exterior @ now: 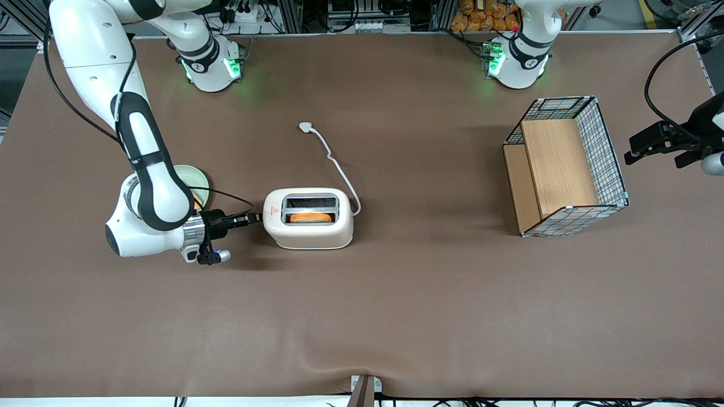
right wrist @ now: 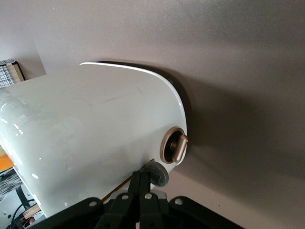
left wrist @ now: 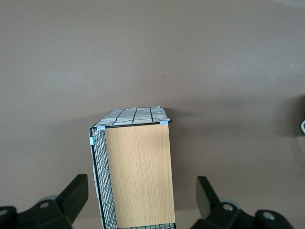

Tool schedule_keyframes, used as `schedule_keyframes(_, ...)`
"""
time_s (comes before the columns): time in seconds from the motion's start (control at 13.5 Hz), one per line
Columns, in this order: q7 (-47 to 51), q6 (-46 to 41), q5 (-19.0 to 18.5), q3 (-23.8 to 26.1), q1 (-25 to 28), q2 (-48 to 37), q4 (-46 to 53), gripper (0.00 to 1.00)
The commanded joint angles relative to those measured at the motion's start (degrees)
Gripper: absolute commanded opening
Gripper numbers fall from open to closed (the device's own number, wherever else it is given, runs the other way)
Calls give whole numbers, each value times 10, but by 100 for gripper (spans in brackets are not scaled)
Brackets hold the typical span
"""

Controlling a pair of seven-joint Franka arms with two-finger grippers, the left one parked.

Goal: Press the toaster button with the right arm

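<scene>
The cream-white toaster (exterior: 308, 229) lies on the brown table with its slot facing up and an orange slice (exterior: 310, 217) in it. The red triangle mark (exterior: 273, 211) is on the short end that faces the working arm. My right arm's gripper (exterior: 255, 216) is level with that end and its tip is against it. In the right wrist view the toaster (right wrist: 95, 133) fills much of the left of the frame. The shut fingers of the gripper (right wrist: 142, 177) touch the side of the small round grey toaster button (right wrist: 158, 173). A copper knob (right wrist: 175, 145) sticks out beside the button.
The white cord runs from the toaster to a plug (exterior: 306, 127) farther from the front camera. A pale green plate (exterior: 195, 182) lies partly under the right arm's elbow. A wire basket with wooden boards (exterior: 565, 167) stands toward the parked arm's end and also shows in the left wrist view (left wrist: 136, 167).
</scene>
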Motion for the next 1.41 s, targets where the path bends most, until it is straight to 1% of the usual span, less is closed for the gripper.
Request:
schedule_keyframes(0.0, -20, 35, 7, 1, 0, 27, 0, 0)
schedule_keyframes(0.37, -38, 40, 20, 1, 0, 35, 0, 0)
schedule_keyframes(0.82, -38, 36, 20, 1, -2, 33, 2, 0)
schedule_keyframes(1.26, -14, 20, 20, 0, -2, 23, 7, 0)
schedule_keyframes(1.34, -2, 11, 20, -1, -2, 22, 12, 2)
